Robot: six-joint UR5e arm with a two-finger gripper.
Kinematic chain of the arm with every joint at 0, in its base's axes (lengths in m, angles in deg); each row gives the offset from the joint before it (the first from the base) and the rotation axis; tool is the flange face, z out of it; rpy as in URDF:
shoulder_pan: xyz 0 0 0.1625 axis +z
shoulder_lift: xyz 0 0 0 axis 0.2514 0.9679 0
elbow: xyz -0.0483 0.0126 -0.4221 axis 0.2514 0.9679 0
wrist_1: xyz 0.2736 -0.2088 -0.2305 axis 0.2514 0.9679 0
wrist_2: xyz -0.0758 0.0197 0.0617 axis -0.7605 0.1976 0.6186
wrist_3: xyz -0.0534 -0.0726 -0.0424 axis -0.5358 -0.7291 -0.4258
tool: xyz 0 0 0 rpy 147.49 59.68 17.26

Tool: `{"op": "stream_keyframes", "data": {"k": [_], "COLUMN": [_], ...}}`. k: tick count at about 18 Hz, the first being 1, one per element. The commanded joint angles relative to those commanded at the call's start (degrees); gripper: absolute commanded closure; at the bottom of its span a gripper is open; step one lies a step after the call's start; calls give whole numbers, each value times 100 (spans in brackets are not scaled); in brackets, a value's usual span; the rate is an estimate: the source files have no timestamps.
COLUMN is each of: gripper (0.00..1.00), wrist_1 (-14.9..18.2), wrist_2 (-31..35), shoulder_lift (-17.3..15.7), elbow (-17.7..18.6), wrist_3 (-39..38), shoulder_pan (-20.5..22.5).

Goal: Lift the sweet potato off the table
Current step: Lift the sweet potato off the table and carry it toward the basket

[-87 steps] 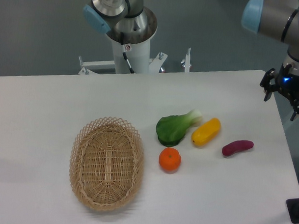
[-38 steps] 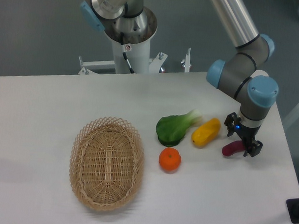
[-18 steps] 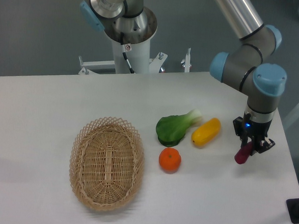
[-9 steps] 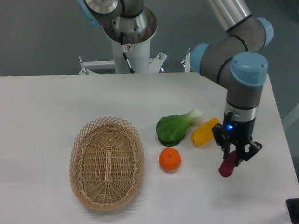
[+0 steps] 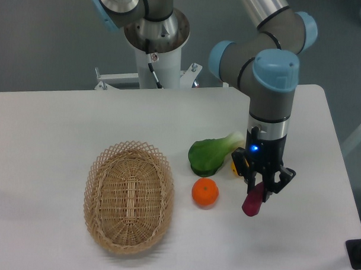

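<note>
The claw (image 5: pixel 262 186) hangs over the right half of the counter (image 5: pixel 62 119), its two fingers clamped on the upper end of the sweet potato (image 5: pixel 251 201), which dangles nearly upright, tilted slightly, its lower tip lifted off the white surface. Open counter lies between it and the right edge and the front edge. Just to its left sits the orange (image 5: pixel 205 192); behind that lies the bok choy (image 5: pixel 211 152), leaf end toward the front. A yellow vegetable (image 5: pixel 234 168) shows only as a sliver behind the claw's body. The wicker basket (image 5: pixel 128 195) sits well apart toward the front left, with bare counter stretching to the left edge and back edge.
</note>
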Motion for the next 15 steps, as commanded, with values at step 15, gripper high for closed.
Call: {"op": "stream_keyframes", "data": {"k": [15], "gripper": [62], "wrist_1": [0], "wrist_2": [0], "shoulder_lift": [-44], "elbow": [-62], "wrist_3": [-35], "shoulder_pan": [9]}}
